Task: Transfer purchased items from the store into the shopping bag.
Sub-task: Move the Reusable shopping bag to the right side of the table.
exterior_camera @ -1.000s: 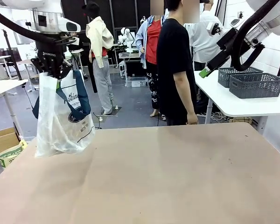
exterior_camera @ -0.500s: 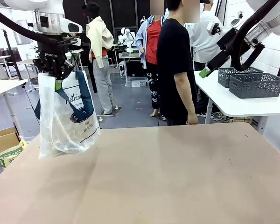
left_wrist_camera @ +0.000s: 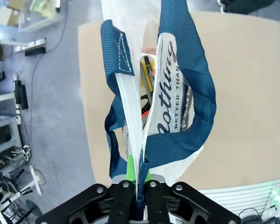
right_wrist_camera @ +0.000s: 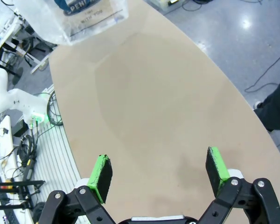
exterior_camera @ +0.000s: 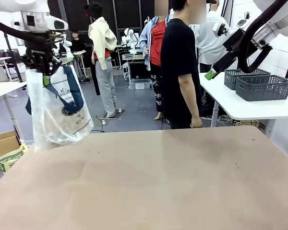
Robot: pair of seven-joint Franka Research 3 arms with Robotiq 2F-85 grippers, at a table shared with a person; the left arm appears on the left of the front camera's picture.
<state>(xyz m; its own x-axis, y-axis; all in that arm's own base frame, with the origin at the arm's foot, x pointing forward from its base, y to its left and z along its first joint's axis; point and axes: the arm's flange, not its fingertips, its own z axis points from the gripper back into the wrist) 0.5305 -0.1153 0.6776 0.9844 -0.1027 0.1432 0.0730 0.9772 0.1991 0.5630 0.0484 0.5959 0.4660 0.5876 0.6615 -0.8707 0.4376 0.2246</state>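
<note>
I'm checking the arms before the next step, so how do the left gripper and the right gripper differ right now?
The left gripper is shut on the shopping bag, pinching its top edge; the right gripper stands wide open and holds nothing. The left gripper carries the bag hanging above the table near its left edge; the right gripper is raised above the table. Both have green pads.

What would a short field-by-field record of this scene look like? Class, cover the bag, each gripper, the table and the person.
Bag: shopping bag, translucent white with navy handles, hanging above the table's left edge
Bag contents: some items visible inside through its open top in the left wrist view, too unclear to name
Left gripper: shut on the shopping bag at its top
Right gripper: open, holding nothing, raised above the table
Table: bare tan surface
Person: standing at the far side, arm hanging down, not touching the bag
</note>
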